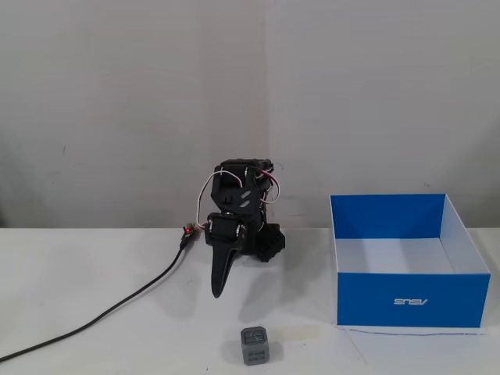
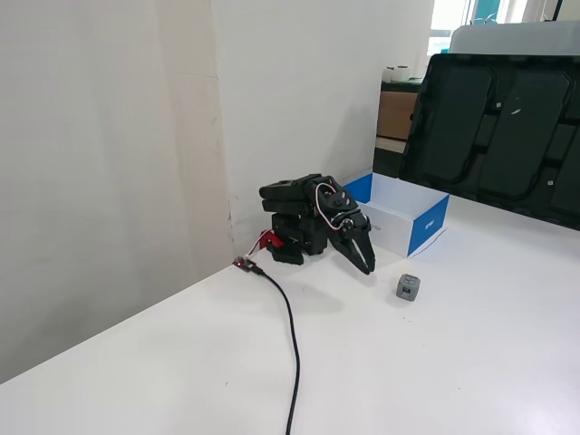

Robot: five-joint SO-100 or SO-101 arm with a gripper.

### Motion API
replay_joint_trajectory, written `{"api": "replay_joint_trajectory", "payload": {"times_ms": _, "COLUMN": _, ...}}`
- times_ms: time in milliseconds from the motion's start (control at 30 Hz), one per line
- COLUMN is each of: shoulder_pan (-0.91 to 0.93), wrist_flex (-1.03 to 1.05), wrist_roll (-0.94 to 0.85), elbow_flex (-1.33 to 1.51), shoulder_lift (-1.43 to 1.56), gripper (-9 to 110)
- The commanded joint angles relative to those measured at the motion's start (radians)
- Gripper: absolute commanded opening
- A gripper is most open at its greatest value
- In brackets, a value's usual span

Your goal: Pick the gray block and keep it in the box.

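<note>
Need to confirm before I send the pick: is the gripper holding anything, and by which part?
Nothing is held. The gripper hangs shut and empty above the table, apart from the gray block, which sits untouched outside the blue box.

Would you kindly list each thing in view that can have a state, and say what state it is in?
gray block: upright on the table, free, outside the box.
box: open, lidless; the visible interior is empty.
pincer: shut, empty, pointing down, clear of the block.
arm: folded low over its base.
black cable: plugged in near the arm, lying loose across the table.
</note>
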Motion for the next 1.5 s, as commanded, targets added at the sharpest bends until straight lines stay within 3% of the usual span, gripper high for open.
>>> {"api": "replay_joint_trajectory", "payload": {"times_ms": 0, "shoulder_pan": 0.0, "wrist_flex": -0.026, "wrist_roll": 0.008, "elbow_flex": 0.009, "shoulder_lift": 0.12, "gripper": 0}}
{"api": "replay_joint_trajectory", "payload": {"times_ms": 1467, "shoulder_pan": -0.025, "wrist_flex": 0.04, "wrist_roll": 0.008, "elbow_flex": -0.057, "shoulder_lift": 0.115, "gripper": 0}}
